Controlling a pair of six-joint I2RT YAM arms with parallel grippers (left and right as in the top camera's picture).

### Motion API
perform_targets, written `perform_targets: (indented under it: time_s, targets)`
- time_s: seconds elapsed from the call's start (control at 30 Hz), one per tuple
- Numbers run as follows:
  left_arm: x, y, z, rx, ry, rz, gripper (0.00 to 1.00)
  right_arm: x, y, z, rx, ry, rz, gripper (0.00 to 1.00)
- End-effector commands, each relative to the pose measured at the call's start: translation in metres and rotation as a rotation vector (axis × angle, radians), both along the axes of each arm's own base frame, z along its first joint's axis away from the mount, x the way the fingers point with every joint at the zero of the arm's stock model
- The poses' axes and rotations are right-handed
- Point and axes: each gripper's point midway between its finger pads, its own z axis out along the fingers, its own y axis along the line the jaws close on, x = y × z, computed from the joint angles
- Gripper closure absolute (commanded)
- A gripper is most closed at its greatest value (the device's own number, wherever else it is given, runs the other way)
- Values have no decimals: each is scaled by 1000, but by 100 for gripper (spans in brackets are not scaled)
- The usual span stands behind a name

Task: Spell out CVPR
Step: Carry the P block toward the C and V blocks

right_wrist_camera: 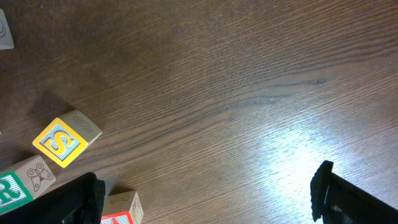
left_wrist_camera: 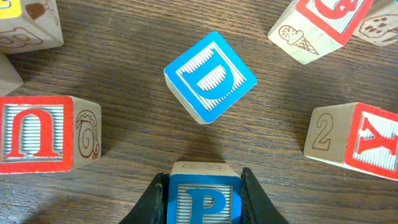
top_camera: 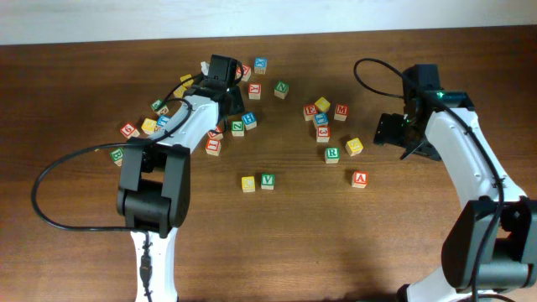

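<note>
1. Pinching the blue P block [left_wrist_camera: 204,206] in the left gripper [left_wrist_camera: 202,186], just left of mid-table [top_camera: 419,243].
2. Just ahead, untouched: blue D block [left_wrist_camera: 211,76], turned cornerwise.
3. Spread wide over the wood at the right gripper [right_wrist_camera: 208,199]; yellow S block [right_wrist_camera: 60,142] nearby.
4. Mid-table: green V block [top_camera: 267,180] just beside a yellow block [top_camera: 248,184].

Blue P block [left_wrist_camera: 204,200], upright, clamped between fingers [left_wrist_camera: 151,202].
</note>
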Motion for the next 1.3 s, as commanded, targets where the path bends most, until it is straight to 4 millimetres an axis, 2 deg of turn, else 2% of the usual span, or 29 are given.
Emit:
perform_targets:
  time_s: [0.0,0.2,0.27,0.37,0.53,0.6,0.7,0.8,0.97,1.03,1.07,1.27]
  targets:
    - [0,1,-2,11,2,5,86,4,-4,3,-20,-10,-6,2]
    - [-2,1,1,11,7,5,90,4,-4,3,-20,-9,-6,2]
    - [-4,2,10,10,6,4,90,4,-4,3,-20,-9,-6,2]
    - [-7,3,38,3,-22,5,89,4,-4,3,-20,-9,-6,2]
    - [-23,2,117,-43,-96,-11,88,4,-4,3,-20,-9,-6,2]
    - [-38,-10,147,-122,-105,-64,85,4,-4,3,-20,-9,-6,2]
    - [-59,-35,163,-244,-65,-159,84,4,-4,3,-20,-9,-6,2]
    - [-96,-69,153,-371,88,-269,85,4,-4,3,-20,-9,-6,2]
    - [-156,-102,119,-287,304,-371,85,4,-4,3,-20,-9,-6,2]
    - [-168,-117,111,-274,337,-407,87,4,-4,3,-20,-9,-5,2]
    - [-178,-129,99,-247,361,-434,87,4,-4,3,-20,-9,-6,1]
    - [-211,-147,41,-85,469,-429,87,4,-4,3,-20,-9,-5,2]
